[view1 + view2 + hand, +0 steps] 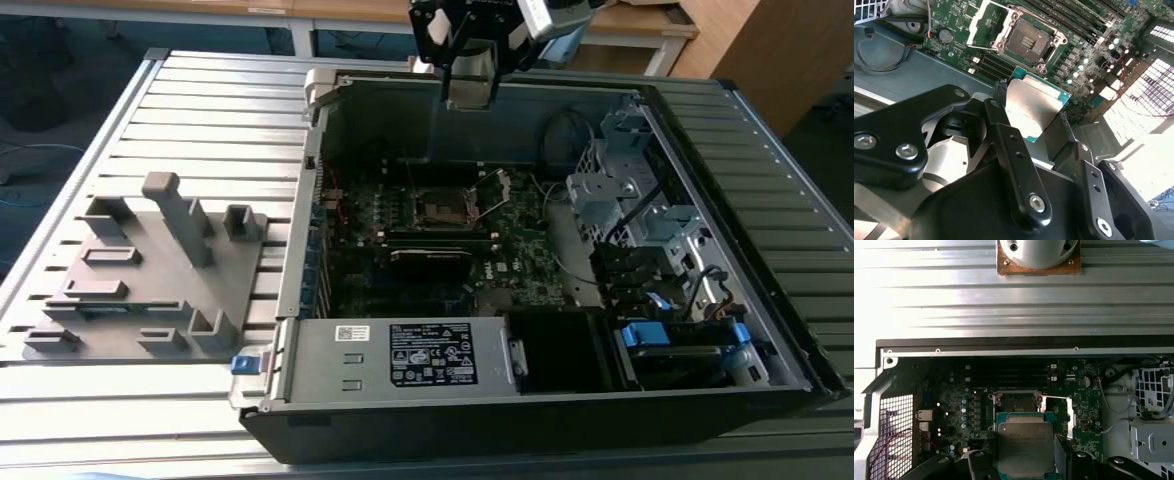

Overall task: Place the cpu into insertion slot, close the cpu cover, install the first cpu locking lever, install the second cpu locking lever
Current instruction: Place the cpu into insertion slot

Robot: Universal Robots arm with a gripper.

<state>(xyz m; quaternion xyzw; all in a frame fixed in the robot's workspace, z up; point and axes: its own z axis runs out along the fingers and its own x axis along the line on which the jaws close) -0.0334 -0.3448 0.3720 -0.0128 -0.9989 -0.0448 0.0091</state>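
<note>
**Step in hand:** first, cpu placement.
**Pincer**: narrow, clamped on two edges of the cpu. It hangs over the inside of the open case, high above the insertion slot area.
**Slot:** bare, with the cpu cover tilted open beside it.
**Judged need:** square alignment over the socket and a level descent.
**Surrounds:** memory slots beside the socket, cables, drive cage, power supply box. A grey fixture plate sits at the tabletop edge on the exterior view's left.
**Obstruction:** none apparent over the socket.

Looks like a robotics lab or workshop to me: an open desktop PC case lying on a slotted aluminium table, a grey fixture plate with holders right beside it, plus wooden desks along the back
</note>
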